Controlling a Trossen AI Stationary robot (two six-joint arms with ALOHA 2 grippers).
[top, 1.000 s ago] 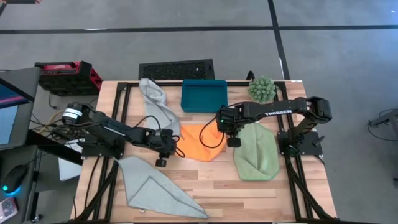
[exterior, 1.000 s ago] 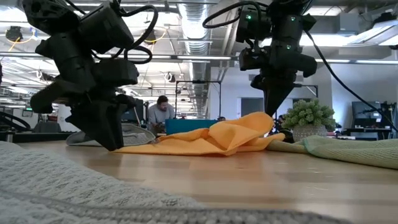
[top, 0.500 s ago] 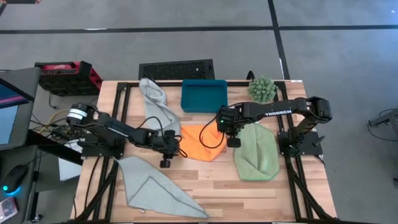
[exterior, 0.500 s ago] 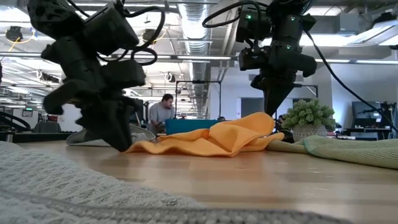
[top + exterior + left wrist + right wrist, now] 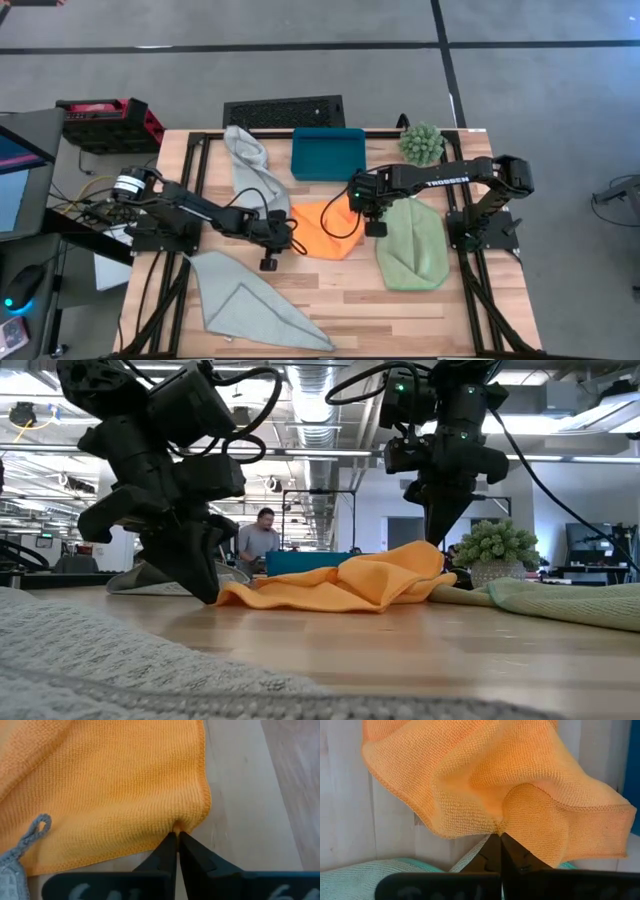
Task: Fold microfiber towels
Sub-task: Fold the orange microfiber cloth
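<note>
The orange towel (image 5: 325, 228) lies crumpled at the table's middle, its left part flat on the wood and its right part raised. At the towel's left side my left gripper (image 5: 285, 240) sits low on the table, shut on the hem (image 5: 176, 837). My right gripper (image 5: 372, 216) is above the towel's right side, shut on its raised edge (image 5: 496, 836). A light green towel (image 5: 412, 248) lies flat to the right. One grey-blue towel (image 5: 250, 165) lies at the far left, another (image 5: 245, 305) at the near left. My left gripper pinches the orange towel's hem (image 5: 178, 824) between its two fingertips, right beside a rounded corner. The fingers slant down from the table's left. The cloth around them lies on the wood. My right gripper pinches the towel's right edge (image 5: 498, 825) between its fingertips, pointing steeply down from above. That edge is lifted off the table (image 5: 432, 550). The cloth falls away in slack folds to the part lying flat.
A teal tray (image 5: 328, 152) stands at the far middle and a spiky green plant (image 5: 421, 143) at the far right. The grey-blue towel's hanging loop (image 5: 41, 826) lies on the orange cloth near my left fingers. Bare wood shows along the near edge (image 5: 400, 320).
My left gripper has moved toward the table's right, up to the orange towel, sunk a little and shut on its hem. The towel's left edge has drawn in slightly toward the middle. The right arm has kept still.
</note>
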